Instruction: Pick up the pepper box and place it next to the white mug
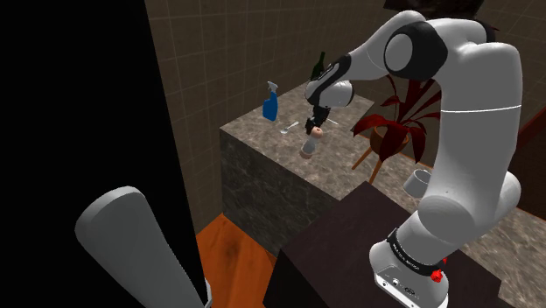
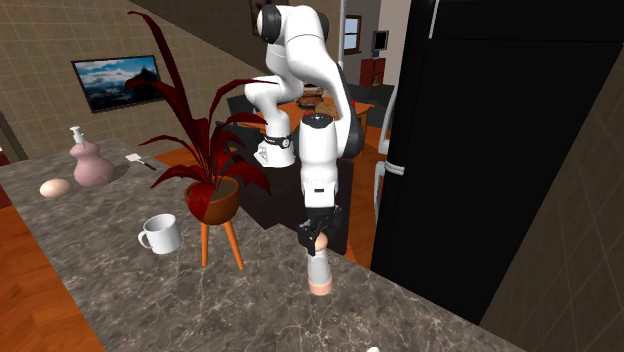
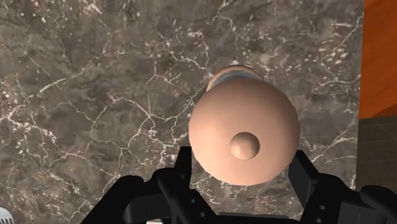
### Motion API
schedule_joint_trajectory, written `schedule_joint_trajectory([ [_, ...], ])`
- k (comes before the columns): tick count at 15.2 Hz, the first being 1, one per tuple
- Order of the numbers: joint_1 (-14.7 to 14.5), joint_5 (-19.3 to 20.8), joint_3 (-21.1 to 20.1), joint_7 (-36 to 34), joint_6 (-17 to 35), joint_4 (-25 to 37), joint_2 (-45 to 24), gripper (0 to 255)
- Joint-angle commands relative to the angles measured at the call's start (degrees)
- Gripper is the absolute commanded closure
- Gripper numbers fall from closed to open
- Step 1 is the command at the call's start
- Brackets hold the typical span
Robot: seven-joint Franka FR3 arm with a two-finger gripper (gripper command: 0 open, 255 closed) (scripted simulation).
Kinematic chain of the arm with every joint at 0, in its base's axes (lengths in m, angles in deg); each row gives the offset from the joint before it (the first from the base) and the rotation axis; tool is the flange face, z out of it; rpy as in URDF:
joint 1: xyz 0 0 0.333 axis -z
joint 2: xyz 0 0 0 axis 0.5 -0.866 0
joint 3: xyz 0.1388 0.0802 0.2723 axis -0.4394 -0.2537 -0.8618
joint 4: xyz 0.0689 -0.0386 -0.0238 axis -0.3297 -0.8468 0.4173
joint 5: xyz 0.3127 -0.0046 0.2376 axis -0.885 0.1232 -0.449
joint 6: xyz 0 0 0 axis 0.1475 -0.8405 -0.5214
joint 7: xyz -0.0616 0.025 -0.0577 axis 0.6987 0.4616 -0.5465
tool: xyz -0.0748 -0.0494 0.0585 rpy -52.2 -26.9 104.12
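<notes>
The black end effector (image 2: 318, 232) is clamped on the peach-headed pale cylindrical pepper grinder (image 2: 319, 270), which stands upright on the dark marble tabletop (image 2: 190, 305), well apart from the white mug (image 2: 163, 234).

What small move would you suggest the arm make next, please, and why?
Probably a short straight lift: the black gripper looks closed around the peach round-topped pepper mill, whose base sits on the dark marble counter, and the white mug stands apart.
</notes>
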Motion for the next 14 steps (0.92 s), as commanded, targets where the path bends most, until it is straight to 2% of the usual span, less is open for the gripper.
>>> schedule_joint_trajectory([
  [1,-0.3,0.4,0.3,-0.3,-0.9,-0.1,1.1,255],
  [14,-1.8,3.5,2.5,-2.5,-8.3,0.2,8.2,255],
])
